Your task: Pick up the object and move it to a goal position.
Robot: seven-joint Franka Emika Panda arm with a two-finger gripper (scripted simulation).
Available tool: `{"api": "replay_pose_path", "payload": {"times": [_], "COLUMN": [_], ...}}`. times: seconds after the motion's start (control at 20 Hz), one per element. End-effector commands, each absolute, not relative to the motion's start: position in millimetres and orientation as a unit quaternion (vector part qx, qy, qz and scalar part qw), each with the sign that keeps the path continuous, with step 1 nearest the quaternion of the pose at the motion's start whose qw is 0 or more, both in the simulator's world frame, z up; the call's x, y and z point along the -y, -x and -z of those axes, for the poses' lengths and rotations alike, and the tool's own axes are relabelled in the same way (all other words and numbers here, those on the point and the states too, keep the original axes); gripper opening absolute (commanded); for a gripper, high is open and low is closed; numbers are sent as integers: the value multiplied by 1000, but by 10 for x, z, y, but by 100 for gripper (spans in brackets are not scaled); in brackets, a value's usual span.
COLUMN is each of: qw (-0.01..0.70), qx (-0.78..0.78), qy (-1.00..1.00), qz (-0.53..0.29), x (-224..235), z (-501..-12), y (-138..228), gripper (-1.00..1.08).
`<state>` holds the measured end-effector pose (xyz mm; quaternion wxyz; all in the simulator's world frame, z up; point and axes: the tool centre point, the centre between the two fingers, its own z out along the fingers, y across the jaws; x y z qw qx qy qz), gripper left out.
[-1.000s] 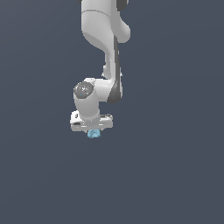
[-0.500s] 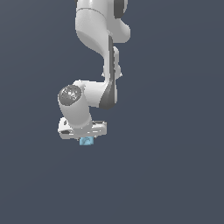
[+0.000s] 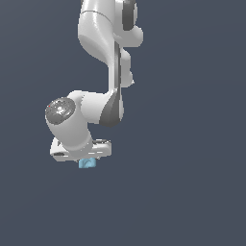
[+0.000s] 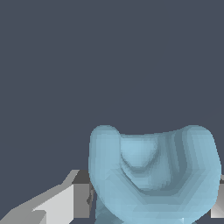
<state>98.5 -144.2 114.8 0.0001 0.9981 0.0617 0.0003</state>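
Biggest thing in the exterior view: the white, glossy, jointed robot arm w/ dark grey joint bands, coming down from the top edge, bending at a dark elbow, then ending in a fat rounded wrist housing w/ a grey disc cap toward the exterior view's left. All of it hangs against a flat, uniform dark blue-grey backdrop; no surface edge or horizon can be told in either view, so can't say whether anything rests on a surface.

Next down in size: the white, flat-bodied gripper under the wrist housing, its broad body lying roughly horizontal. In the exterior view the fingers are mostly hidden behind the gripper body and the load. In the wrist view 1 light grey/white finger shows on 1 side of the load, and a sliver of a 2nd pale finger at the opposite edge of the frame, both hard up against the load — so the gripper is pinching it from 2 sides.

Smallest: the tiny light-blue, roundish, lumpy object, poking out just below the gripper body, touching it, much smaller than the gripper. Close up in the wrist view the object shows 2 rounded knobs w/ a scooped hollow btwn them, faceted shading, sitting btwn the 2 fingers.

Nothing else is visible near the object or gripper in either view.
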Motion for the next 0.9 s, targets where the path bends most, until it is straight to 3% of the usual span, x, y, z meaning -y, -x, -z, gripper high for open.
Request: {"api": "replay_pose_path", "payload": {"times": [0.0, 0.85], "qw": [0, 0], "qx": [-62, -62], "qy": [-998, -998], "qz": [0, 0], "x": [1485, 1594], "z": [-1193, -1304], "y": [-1077, -1321], "gripper": [-100, -100]}}
